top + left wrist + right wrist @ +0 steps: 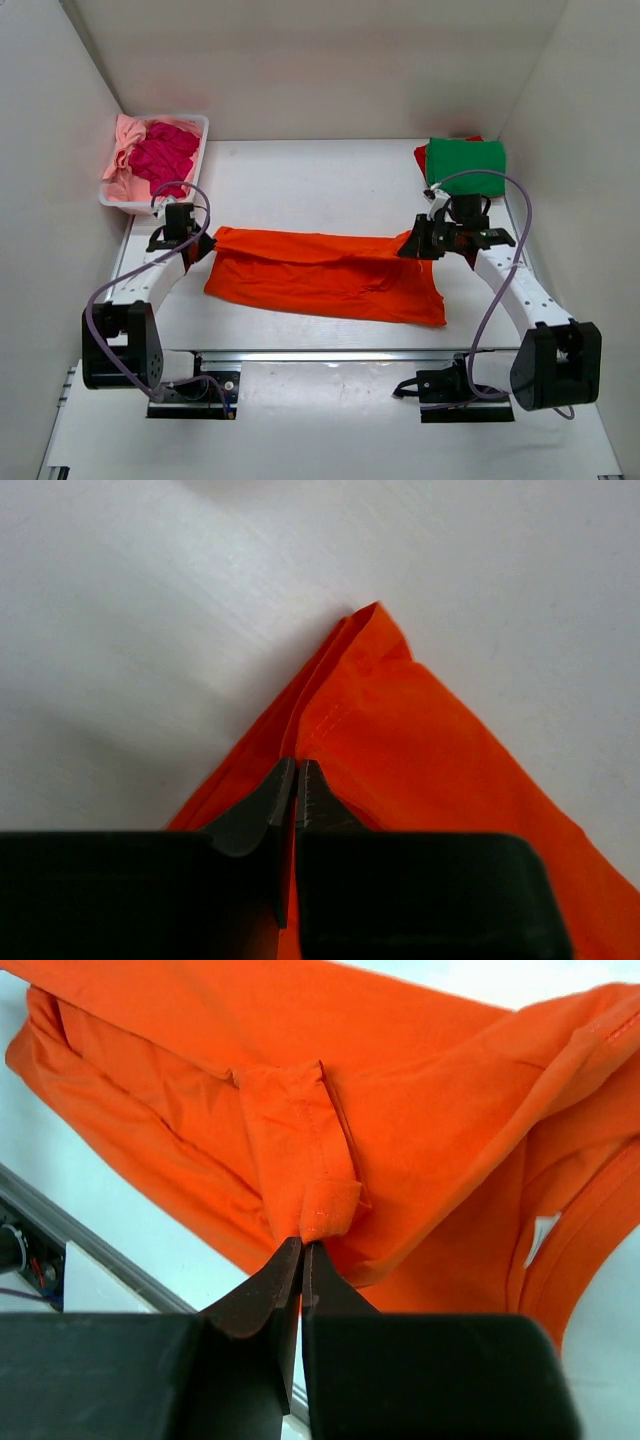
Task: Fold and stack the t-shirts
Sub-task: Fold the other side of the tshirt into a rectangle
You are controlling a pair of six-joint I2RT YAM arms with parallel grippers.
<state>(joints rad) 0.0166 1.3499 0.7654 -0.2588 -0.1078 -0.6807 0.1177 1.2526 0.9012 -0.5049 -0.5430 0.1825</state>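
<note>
The bright orange t-shirt (325, 275) lies stretched across the middle of the table, folded lengthwise. My left gripper (203, 240) is shut on its far left corner (360, 680). My right gripper (408, 245) is shut on its far right edge, a small fold of cloth (325, 1205) pinched at the tips. A folded green t-shirt (466, 165) lies on a red one (421, 157) at the back right. Magenta (165, 155) and light pink (122, 150) t-shirts fill the basket.
The white plastic basket (196, 122) stands at the back left corner. White walls close in the table on three sides. A metal rail (330, 355) runs along the near edge by the arm bases.
</note>
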